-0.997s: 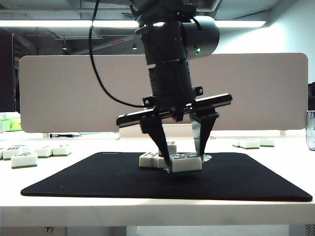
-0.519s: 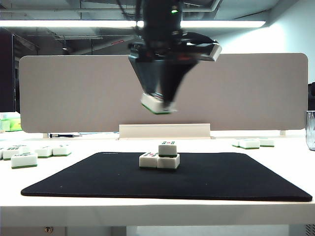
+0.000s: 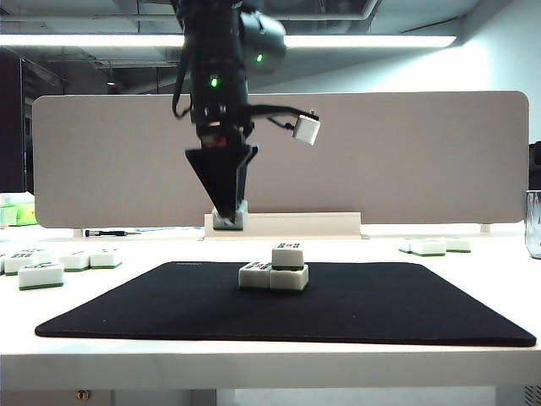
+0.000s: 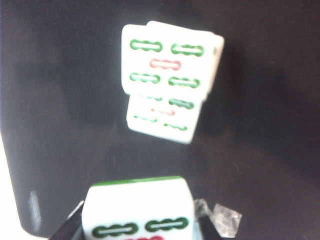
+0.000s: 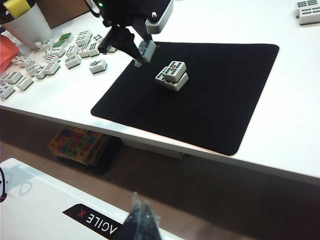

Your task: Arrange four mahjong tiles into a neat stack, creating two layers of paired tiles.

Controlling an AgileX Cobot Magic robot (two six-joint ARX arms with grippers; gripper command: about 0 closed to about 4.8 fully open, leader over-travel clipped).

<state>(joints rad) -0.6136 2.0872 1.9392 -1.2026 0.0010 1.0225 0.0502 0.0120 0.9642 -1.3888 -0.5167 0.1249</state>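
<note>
The left gripper [image 3: 228,213] hangs in the air above the black mat [image 3: 406,313], up and to the left of the stack [image 3: 275,269], its fingers clamped on one tile [image 3: 230,219]. In the left wrist view that tile [image 4: 137,212] sits between the fingertips, green edge away from the camera, face markings showing.

On the mat, two tiles lie side by side and touching, with a third [image 3: 287,255] resting on the right-hand one; the spot on top of the left tile [image 3: 254,275] is bare. From above, the top tile [image 4: 167,60] partly covers the pair beneath.

Spare tiles [image 3: 40,274] lie on the white table [image 3: 270,368] to the far left and far right of the mat.

The right gripper [image 5: 141,220] sits low and near, well off the mat; it is fully shut, holding nothing.
</note>
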